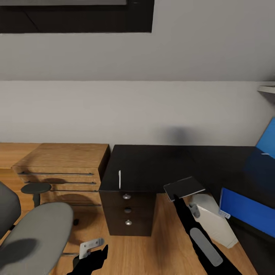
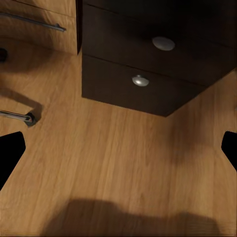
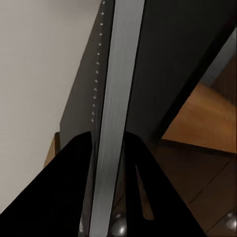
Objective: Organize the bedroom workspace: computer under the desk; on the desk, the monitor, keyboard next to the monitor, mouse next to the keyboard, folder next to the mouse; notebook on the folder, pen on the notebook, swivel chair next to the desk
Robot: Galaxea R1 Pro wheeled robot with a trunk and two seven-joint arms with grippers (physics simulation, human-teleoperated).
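My right gripper (image 1: 176,198) is shut on the dark grey notebook (image 1: 184,188), holding it level just above the front edge of the glossy black desk (image 1: 152,164). In the right wrist view the gripper (image 3: 108,138) pinches the notebook's pale edge (image 3: 113,74). The white pen (image 1: 119,179) lies on the desk above the drawer unit (image 1: 128,214). A blue folder (image 1: 244,208) rests at the desk's right front. The light grey computer (image 1: 214,221) stands on the floor below the desk edge. My left gripper (image 2: 118,153) hangs open low over the floor, beside the swivel chair (image 1: 36,233).
Low wooden shelving (image 1: 65,164) stands against the wall left of the desk. A dark round pad on a stem (image 1: 35,188) rises by the chair. Another blue panel (image 1: 267,141) shows at the right edge. Bare wood floor (image 2: 128,168) lies before the drawers.
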